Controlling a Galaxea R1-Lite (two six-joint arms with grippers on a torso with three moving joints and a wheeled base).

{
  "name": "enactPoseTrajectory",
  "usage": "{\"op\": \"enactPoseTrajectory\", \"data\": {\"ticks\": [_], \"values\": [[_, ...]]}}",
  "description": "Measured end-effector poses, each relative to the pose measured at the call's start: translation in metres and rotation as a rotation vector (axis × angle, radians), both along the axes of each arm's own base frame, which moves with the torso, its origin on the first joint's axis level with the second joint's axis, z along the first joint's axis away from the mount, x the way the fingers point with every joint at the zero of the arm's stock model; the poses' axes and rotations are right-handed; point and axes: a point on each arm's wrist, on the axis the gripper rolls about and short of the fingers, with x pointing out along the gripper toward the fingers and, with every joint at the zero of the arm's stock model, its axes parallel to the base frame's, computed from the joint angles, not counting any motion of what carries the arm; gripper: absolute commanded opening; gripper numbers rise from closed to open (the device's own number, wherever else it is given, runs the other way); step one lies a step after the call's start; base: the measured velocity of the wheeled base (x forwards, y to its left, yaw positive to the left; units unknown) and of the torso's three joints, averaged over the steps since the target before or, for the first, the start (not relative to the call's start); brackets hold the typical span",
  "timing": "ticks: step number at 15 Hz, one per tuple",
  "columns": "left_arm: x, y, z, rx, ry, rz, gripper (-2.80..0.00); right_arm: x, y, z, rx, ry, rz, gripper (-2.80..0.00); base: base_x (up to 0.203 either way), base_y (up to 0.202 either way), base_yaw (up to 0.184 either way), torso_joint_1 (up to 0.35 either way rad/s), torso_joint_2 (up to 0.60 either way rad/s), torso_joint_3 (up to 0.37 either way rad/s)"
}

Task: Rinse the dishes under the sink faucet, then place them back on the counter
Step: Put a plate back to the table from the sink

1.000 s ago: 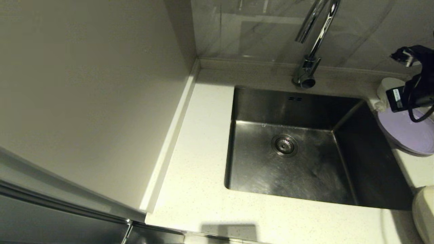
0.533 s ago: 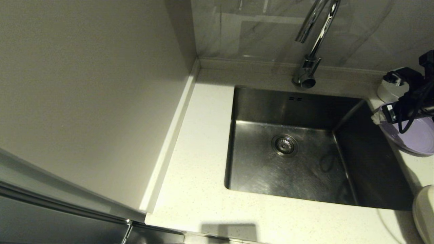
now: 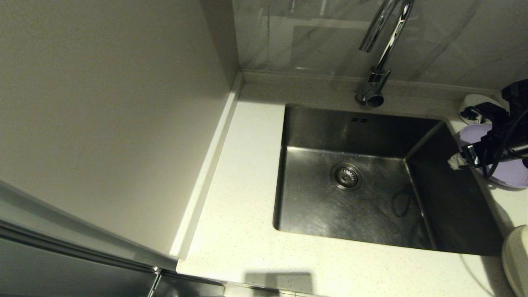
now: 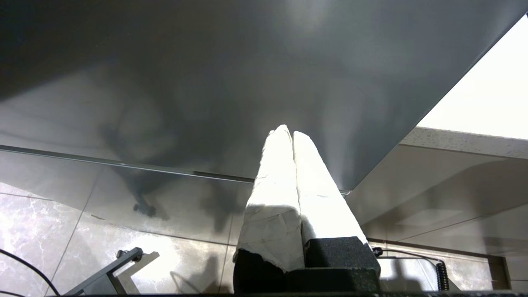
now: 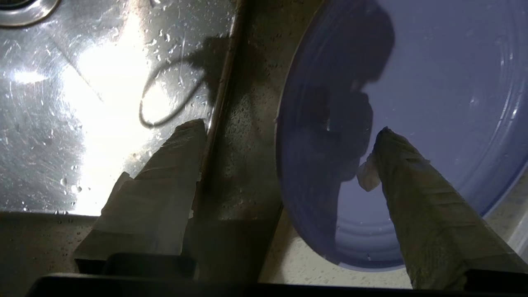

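Right gripper (image 5: 288, 128) has its jaws spread wide w/ nothing pinched between them. In the wrist view one finger (image 5: 161, 185) hangs over the sink's right rim and the other sits over the lavender plate (image 5: 433, 82), so the plate's near edge falls in the gap between the two. Can't tell if either one touches the plate.

In the head view that gripper (image 3: 464, 159) is at the far right, over the strip of table btwn the sink (image 3: 350, 206) and the plate (image 3: 509, 171). Plate lies flat on the table (image 3: 243, 206) just beside the sink's right edge, not overhanging as far as I can see. Small white bowl (image 3: 474, 106) sits behind it near the table's back right corner, partly hidden by the arm. Cream plate (image 3: 515, 255) pokes in at the front right edge, well apart from the other two.

Sink has droplets on the floor, strainer drain (image 3: 346, 176) around the middle. Faucet (image 3: 377, 62) stands at the back edge, spout arching over the basin; no water visibly running.

Left gripper (image 4: 293, 165) is parked off the table, jaws pressed together, pointing at a dark cabinet panel (image 4: 206, 82).
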Motion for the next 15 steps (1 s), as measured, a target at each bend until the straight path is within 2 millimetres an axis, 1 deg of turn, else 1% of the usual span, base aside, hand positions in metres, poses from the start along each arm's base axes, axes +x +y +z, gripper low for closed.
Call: {"op": "enactPoseTrajectory", "data": {"ticks": [6, 11, 13, 15], "values": [[0.000, 0.000, 0.000, 0.000, 0.000, -0.001, -2.80, -0.005, -0.001, -0.012, 0.000, 0.050, 0.006, -2.80, 0.000, 0.000, 0.000, 0.000, 0.00, 0.000], [0.000, 0.000, 0.000, 0.000, 0.000, 0.000, -2.80, -0.009, -0.001, -0.011, 0.002, 0.053, 0.005, -2.80, 0.000, 0.000, 0.000, 0.000, 0.00, 0.000], [0.000, 0.000, 0.000, 0.000, 0.000, 0.000, -2.80, -0.017, 0.002, -0.011, 0.007, 0.060, 0.008, -2.80, 0.000, 0.000, 0.000, 0.000, 0.00, 0.000], [0.000, 0.000, 0.000, 0.001, 0.000, 0.000, -2.80, -0.032, 0.007, -0.008, 0.011, 0.063, 0.018, -2.80, 0.000, 0.000, 0.000, 0.000, 0.00, 0.000]]}}
